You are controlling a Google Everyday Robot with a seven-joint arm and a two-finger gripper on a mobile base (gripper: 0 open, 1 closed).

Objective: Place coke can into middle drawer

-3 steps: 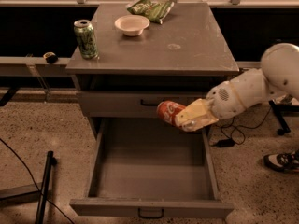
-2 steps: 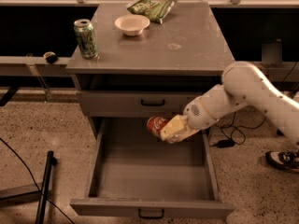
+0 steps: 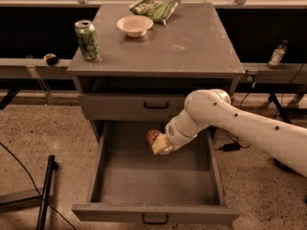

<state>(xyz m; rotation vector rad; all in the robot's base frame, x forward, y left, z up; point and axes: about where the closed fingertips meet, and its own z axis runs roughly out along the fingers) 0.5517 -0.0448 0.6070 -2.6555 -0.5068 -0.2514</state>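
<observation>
The matte grey cabinet top stood on a speckled stone floor, with a dark recess behind it. A green can sat at its 9 o'clock edge, a pale round bowl at 11 and a crinkled green bag at 12. Below, the middle drawer lay pulled open, a plain metal box. The gripper, on a smooth white arm reaching in from 3 o'clock, had its jaws closed on the coke can, above the drawer's 12 o'clock end.
</observation>
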